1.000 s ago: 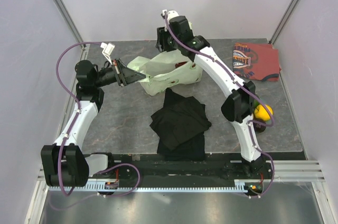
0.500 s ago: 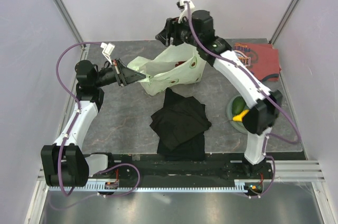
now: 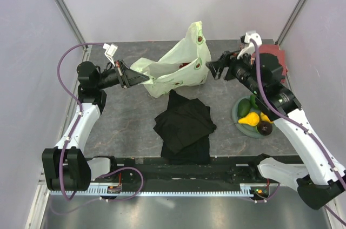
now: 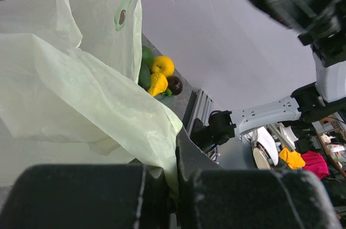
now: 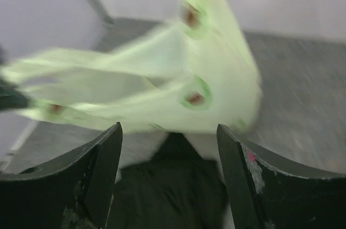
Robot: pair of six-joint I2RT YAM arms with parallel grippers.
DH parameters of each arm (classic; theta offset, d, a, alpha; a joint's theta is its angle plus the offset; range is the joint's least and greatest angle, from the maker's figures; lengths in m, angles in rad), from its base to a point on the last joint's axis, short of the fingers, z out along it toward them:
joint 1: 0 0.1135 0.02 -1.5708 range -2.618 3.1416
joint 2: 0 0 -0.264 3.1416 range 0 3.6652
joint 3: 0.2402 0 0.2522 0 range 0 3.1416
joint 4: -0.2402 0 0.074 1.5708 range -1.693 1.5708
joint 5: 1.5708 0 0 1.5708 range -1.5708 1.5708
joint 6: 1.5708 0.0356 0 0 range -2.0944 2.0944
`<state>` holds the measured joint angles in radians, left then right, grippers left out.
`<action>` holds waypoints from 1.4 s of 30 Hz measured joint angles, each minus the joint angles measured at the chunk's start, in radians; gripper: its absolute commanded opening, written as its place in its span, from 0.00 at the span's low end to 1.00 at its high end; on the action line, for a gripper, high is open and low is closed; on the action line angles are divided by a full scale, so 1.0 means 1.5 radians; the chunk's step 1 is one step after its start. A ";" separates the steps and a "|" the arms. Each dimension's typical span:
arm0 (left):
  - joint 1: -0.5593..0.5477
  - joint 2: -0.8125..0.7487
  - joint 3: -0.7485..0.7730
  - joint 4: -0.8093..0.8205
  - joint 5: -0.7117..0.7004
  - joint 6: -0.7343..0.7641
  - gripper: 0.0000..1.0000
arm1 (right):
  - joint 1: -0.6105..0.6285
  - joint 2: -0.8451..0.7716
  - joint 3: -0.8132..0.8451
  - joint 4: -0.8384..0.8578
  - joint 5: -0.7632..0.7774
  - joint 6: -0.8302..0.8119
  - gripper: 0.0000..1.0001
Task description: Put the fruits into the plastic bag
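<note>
Grey table (image 3: 124, 115), task partly done at best: left claw (image 3: 145, 79) clamps the bag (image 3: 178, 72) rim, right claw (image 3: 217, 68) gapes empty beside it, and fruits (image 3: 248, 119) sit unbagged on the plate (image 3: 235, 114) near that claw.

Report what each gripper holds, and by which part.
Left gripper pinches the bag by the edge at its left end. Right gripper is open, holding nothing.

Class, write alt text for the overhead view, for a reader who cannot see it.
The left gripper pinches the edge of a pale green plastic bag; the right gripper hangs open beside it. Fruits lie on a plate nearby.
</note>
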<state>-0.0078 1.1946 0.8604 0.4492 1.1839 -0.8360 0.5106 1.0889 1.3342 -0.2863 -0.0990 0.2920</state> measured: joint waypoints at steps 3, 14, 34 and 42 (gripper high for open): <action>0.000 0.000 0.000 -0.001 0.000 0.002 0.01 | -0.050 -0.025 -0.083 -0.082 0.075 0.000 0.79; 0.000 -0.005 0.000 -0.029 -0.001 0.022 0.02 | -0.169 -0.020 -0.290 -0.245 0.266 0.065 0.90; 0.000 -0.009 0.000 -0.039 -0.002 0.030 0.02 | -0.309 -0.027 -0.439 -0.185 0.280 0.198 0.85; 0.000 -0.009 0.000 -0.039 -0.002 0.030 0.02 | -0.321 -0.013 -0.466 -0.157 0.288 0.210 0.79</action>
<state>-0.0078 1.1805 0.8604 0.3901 1.1816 -0.7914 0.0288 1.0691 0.6353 -0.5224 0.3332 0.6075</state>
